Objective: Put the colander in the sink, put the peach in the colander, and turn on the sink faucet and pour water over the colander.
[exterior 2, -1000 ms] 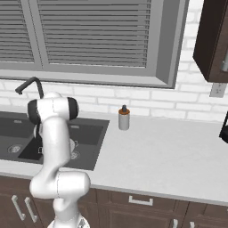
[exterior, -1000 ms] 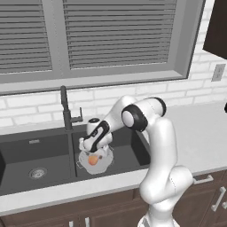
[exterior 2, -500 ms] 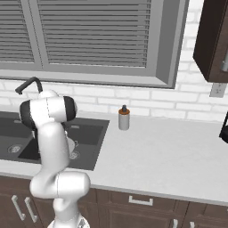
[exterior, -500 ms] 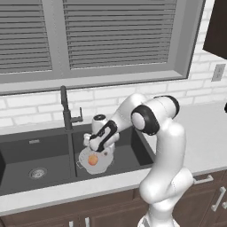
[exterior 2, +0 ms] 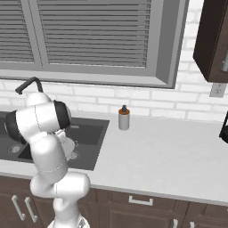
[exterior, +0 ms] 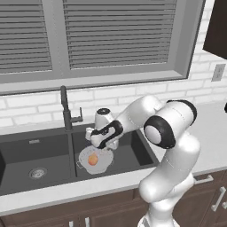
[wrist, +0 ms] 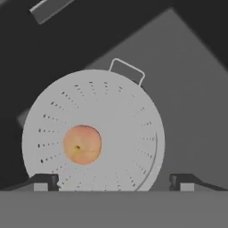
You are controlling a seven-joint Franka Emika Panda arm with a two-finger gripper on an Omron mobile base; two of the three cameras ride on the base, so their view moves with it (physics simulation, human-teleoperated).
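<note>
The light grey colander (exterior: 101, 165) stands in the right basin of the dark sink (exterior: 131, 152), close to the centre divider. The orange-red peach (exterior: 92, 159) lies inside it. My gripper (exterior: 98, 144) hovers just above the colander, open and holding nothing. Looking down from the hand, the colander (wrist: 120, 129) has the peach (wrist: 82, 144) lying left of its middle, one handle sticks out at the top, and the fingertips (wrist: 45, 180) stand wide apart at its near rim. The tall dark sink faucet (exterior: 66, 111) rises behind the divider, just left of my hand.
The left basin holds a round metal drain (exterior: 38, 172). A soap dispenser bottle (exterior 2: 124, 118) stands on the light counter (exterior 2: 169, 151) right of the sink, below the window. Brick wall runs behind the sink; dark cabinet fronts sit below.
My hand has lifted up and away from the colander, fingers still open. The peach stays lying in the colander.
</note>
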